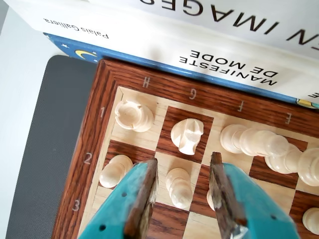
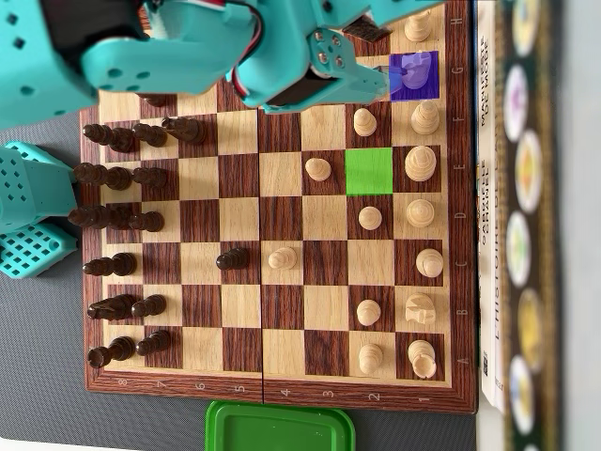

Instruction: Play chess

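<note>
The wooden chessboard (image 2: 282, 385) holds white pieces on the right and dark pieces on the left in the overhead view. My teal gripper (image 1: 183, 162) is open and empty, its jaws either side of a white pawn (image 1: 179, 186) on G2. Just beyond it stands the white knight (image 1: 187, 134) on G1, which the overhead view marks with a purple square (image 2: 414, 75). A green square (image 2: 369, 171) marks empty E2. In the overhead view my gripper (image 2: 380, 83) reaches over the G row and hides the G2 pawn.
The white rook (image 1: 132, 115) on H1 and a pawn (image 1: 114, 172) on H2 stand left of the jaws; taller white pieces (image 1: 259, 142) stand to the right. Stacked books (image 1: 199, 30) border the board's edge. A green container (image 2: 280, 427) sits below the board.
</note>
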You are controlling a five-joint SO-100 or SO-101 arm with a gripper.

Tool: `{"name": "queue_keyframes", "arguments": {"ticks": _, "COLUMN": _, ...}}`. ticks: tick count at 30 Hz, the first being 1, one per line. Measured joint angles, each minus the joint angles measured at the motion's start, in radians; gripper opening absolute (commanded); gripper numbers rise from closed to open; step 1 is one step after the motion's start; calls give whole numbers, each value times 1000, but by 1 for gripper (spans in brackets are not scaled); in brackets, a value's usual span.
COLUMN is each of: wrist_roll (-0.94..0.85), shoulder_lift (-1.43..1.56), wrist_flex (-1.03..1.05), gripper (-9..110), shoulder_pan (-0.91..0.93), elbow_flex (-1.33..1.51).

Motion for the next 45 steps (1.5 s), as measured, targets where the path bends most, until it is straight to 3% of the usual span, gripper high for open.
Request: {"name": "queue_keyframes", "arguments": {"ticks": 45, "wrist_roll": 0, "shoulder_lift": -144, "wrist_flex": 0, "gripper": 16, "shoulder_pan": 31, "elbow_flex": -114}}
